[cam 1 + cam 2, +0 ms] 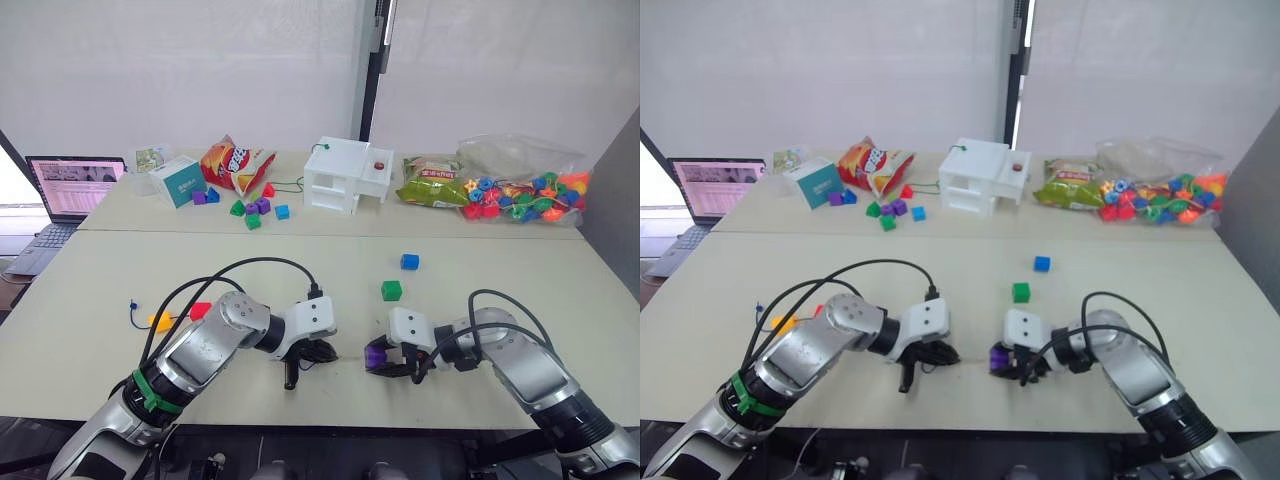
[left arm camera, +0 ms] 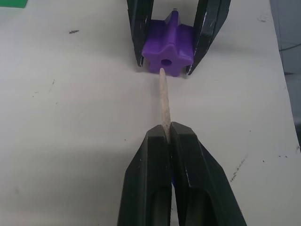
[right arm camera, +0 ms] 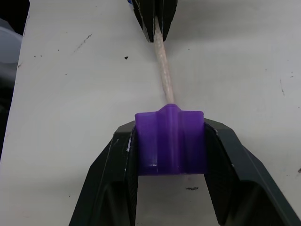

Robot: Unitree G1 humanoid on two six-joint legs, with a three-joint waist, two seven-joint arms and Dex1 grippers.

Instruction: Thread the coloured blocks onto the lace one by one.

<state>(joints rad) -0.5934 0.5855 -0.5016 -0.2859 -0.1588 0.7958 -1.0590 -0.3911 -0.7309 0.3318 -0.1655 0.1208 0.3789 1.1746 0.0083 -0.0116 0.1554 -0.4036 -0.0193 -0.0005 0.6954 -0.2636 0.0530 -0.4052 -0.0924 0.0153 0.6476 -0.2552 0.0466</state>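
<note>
Near the left edge of the tabletop (image 1: 90,300) lies the knotted end of the lace (image 1: 133,308), a thin blue cord, with a yellow-orange block (image 1: 160,321) and a red block (image 1: 200,310) just beside it, both small, smooth plastic pieces.

Close to the front edge, the left gripper (image 2: 168,137) has its two black fingers pressed together on the lace's pale stiff tip (image 2: 163,101), a slim, straight, matte stick. The tip's free end meets the round hole in the near face of the purple block (image 2: 168,49).

The right gripper (image 3: 170,141), also near the front edge, is part-way open, its two fingers clamped on opposite sides of that purple block, a glossy, ridged piece with a star-like outline. The block sits low over the table surface.

Behind the right gripper, toward the middle of the tabletop, a green block (image 1: 391,290) and a blue block (image 1: 409,261) lie apart from each other. That makes five blocks on the near table: one each of yellow-orange, red, purple, green and blue.
</note>
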